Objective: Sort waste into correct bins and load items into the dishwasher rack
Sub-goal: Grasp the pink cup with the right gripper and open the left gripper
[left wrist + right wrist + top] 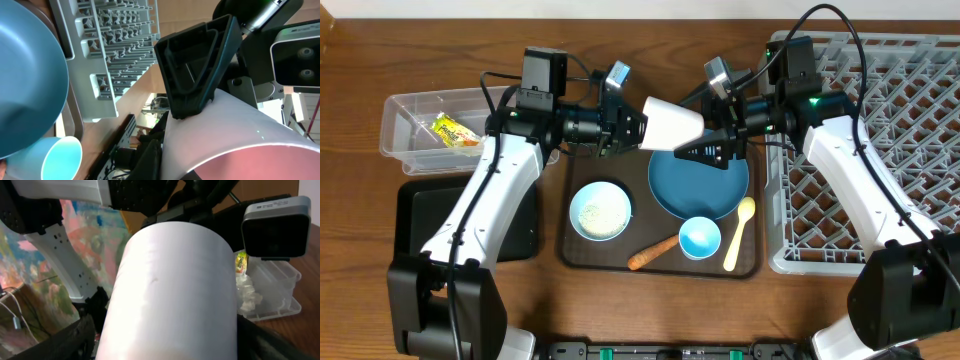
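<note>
A small white cup [672,124] with a pink inside hangs on its side above the brown tray, between both arms. My left gripper [638,127] is shut on its rim [172,167], one finger [150,160] outside the wall. My right gripper [705,130] straddles the cup's body [175,290] from the base end, jaws wide, a finger [195,70] lying along the white wall. Below lie the dark-blue plate [698,185], a pale-blue bowl [601,210] with white bits, a blue-inside cup [700,237], the cream spoon [738,232] and an orange carrot piece [652,252].
The grey dishwasher rack [880,130] stands at the right. At the left a clear tub [400,120] holds a yellow-green wrapper [455,132] and white paper wads [247,297]; the black tray [420,220] lies in front of it. The brown serving tray [570,250] bears the dishes.
</note>
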You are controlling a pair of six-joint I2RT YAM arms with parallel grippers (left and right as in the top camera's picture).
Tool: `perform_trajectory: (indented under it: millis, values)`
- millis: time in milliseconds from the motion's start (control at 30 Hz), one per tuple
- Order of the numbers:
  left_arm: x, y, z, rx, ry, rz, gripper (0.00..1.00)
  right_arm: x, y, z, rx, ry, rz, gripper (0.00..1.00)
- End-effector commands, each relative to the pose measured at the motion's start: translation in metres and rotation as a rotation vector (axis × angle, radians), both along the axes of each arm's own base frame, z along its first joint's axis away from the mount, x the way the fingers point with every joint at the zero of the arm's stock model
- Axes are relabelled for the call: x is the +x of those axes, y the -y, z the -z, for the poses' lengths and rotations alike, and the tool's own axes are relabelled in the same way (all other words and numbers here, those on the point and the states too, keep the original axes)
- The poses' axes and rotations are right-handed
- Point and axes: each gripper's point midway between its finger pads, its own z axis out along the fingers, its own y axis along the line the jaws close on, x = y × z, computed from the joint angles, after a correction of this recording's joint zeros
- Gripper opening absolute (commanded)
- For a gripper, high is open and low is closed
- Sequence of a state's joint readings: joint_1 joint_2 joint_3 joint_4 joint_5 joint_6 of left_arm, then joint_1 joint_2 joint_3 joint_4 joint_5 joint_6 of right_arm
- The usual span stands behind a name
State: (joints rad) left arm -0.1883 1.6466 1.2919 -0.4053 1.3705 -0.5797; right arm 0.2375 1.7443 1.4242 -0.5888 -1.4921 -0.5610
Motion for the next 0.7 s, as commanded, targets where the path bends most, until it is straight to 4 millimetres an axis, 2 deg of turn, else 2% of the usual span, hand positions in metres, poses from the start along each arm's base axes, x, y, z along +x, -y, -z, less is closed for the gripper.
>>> perform_trajectory:
  millis: [0, 133, 300, 467, 667]
  values:
    - [0.0036, 0.0, 0.0007, 0.006, 0.004, -0.008, 0.06, -0.0087, -0.0055, -0.0042, 0.038, -0.001, -0.049, 0.81]
    - [0.0036, -0.0001, 0.0005, 0.006, 0.005, -0.008, 0.06, -0.0072, -0.0058, -0.0024, 0.028, 0.002, -0.041, 0.73]
    - [0.0035, 0.0001, 0.0005, 0.006, 0.005, -0.007, 0.06, -0.0068, -0.0059, -0.0019, 0.025, 0.003, -0.038, 0.69]
    - [0.0036, 0.0, 0.0007, 0.006, 0.004, -0.008, 0.07, -0.0063, -0.006, -0.0022, 0.027, 0.011, -0.038, 0.54]
    - [0.0036, 0.0, 0.0007, 0.006, 0.004, -0.008, 0.07, -0.0055, -0.0062, -0.003, 0.03, 0.024, -0.039, 0.47]
